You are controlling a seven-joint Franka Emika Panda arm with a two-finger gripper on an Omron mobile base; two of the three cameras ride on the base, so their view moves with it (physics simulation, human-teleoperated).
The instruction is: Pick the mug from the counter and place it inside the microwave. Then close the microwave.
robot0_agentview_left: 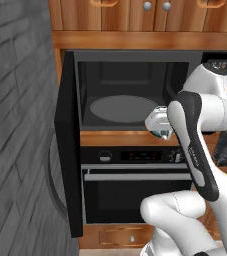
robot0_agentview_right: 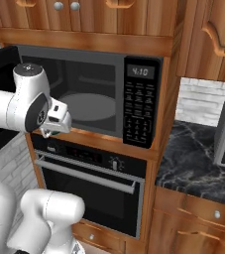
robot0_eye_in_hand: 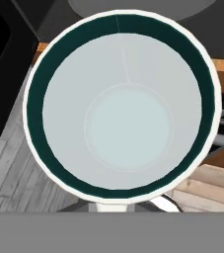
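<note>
one small white cylindrical mug with teal-green rim (robot0_eye_in_hand: 121, 106), rigid, light, glossy; gripper (robot0_agentview_left: 160, 131) pinches its handle.

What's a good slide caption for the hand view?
Looking down into the white, teal-rimmed mug, with the microwave floor just ahead.

My mug (robot0_eye_in_hand: 121, 111), white with a teal-green band inside its rim, faces the hand camera mouth-on, so I look straight down into its pale bottom. It hangs in the air just in front of the microwave (robot0_agentview_left: 135, 87), whose door stands swung wide to the left, grey turntable bare. The black marble counter (robot0_agentview_right: 196, 163) lies far right.
</note>
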